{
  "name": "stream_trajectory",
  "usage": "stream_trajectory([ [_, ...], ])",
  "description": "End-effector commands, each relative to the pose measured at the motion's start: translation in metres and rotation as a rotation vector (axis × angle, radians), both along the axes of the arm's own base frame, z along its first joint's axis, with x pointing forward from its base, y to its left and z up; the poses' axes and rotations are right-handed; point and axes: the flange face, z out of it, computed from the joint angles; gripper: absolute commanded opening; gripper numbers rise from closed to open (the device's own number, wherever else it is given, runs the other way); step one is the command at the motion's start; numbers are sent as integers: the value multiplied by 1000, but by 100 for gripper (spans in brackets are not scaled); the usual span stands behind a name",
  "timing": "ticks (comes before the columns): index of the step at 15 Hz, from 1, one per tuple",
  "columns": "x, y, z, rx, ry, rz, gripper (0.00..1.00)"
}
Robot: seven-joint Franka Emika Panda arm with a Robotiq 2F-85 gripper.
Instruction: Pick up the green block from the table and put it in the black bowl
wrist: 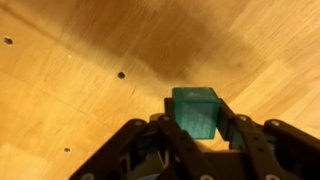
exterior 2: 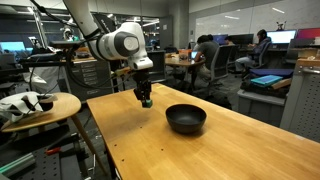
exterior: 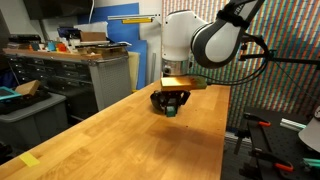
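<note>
Wrist view: a tiny dark-green cube, the green block (wrist: pixel 193 110), is seen clamped between the two black fingers (wrist: pixel 236 132) of the Robotiq gripper (wrist: pixel 193 126), one finger pressed against each side. Behind it lies the light-brown wooden butcher-block table (wrist: pixel 70 60), where a few small dark holes (wrist: pixel 121 74) are scattered over the planks and a soft shadow is cast beyond the block. The block is held well clear of the wood.

In both exterior views the gripper (exterior: pixel 171 104) (exterior 2: pixel 146 99) is pointed straight down over the table (exterior: pixel 130 145) (exterior 2: pixel 215 150), with the white arm bent above it. A speck of green (exterior: pixel 172 112) is visible at the fingertips in an exterior view.

The glossy black bowl (exterior 2: pixel 186 124), round and shallow, is set upright on the tabletop, apart from the gripper and nearer the table's middle. A grey metal workbench with drawers (exterior: pixel 60 75) is placed beyond the table's edge.
</note>
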Motion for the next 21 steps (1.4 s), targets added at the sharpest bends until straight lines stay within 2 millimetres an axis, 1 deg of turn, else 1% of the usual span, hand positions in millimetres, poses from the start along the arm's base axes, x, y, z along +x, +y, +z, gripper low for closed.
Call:
stream_trajectory([
  [1, 8, -28, 34, -27, -5, 25, 17],
  [3, 14, -48, 42, -42, -12, 26, 17],
  [6, 25, -81, 48, -69, -21, 31, 17],
  [9, 39, -117, 47, -89, -33, 44, 17],
  [13, 58, -156, 42, -91, -51, 79, 17],
  [15, 67, -169, 37, -77, -68, 103, 17],
  [17, 76, -177, 29, -56, -82, 128, 17],
  [21, 92, -183, 8, -5, -95, 173, 17],
])
